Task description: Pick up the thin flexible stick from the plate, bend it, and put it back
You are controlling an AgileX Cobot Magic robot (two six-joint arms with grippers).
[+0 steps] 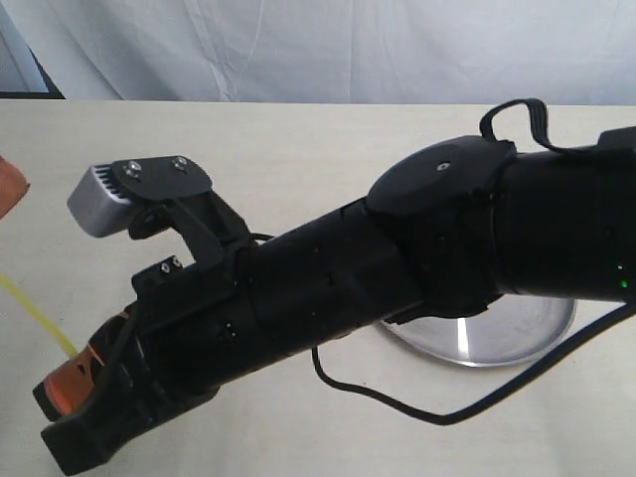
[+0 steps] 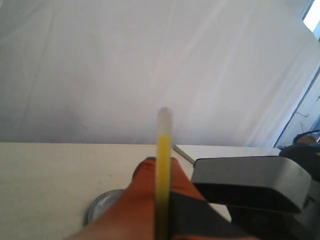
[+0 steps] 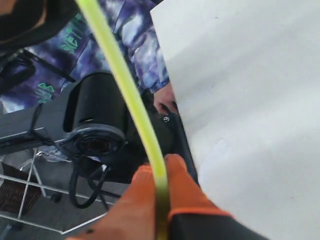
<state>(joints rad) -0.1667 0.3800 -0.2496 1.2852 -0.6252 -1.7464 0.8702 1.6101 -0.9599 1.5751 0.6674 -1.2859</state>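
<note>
Both grippers hold the thin flexible stick in the air. In the left wrist view my left gripper [image 2: 161, 165] is shut on the yellow stick [image 2: 163, 150], whose paler end pokes past the orange fingers. My right gripper [image 3: 159, 170] is shut on the stick [image 3: 131, 100], which curves away from it towards the other gripper. From outside, the right gripper [image 1: 75, 378] reaches across to the lower left, with a stretch of stick [image 1: 35, 313] showing. Only an orange tip of the left gripper [image 1: 8, 184] shows at the edge. The silver plate [image 1: 507, 338] lies mostly hidden under the right arm.
The right arm's black body [image 1: 397, 268] and its grey wrist camera [image 1: 99, 199] span most of the cream table [image 1: 298, 149]. A black cable [image 1: 397, 402] loops over the table in front of the plate. A white cloth backdrop hangs behind.
</note>
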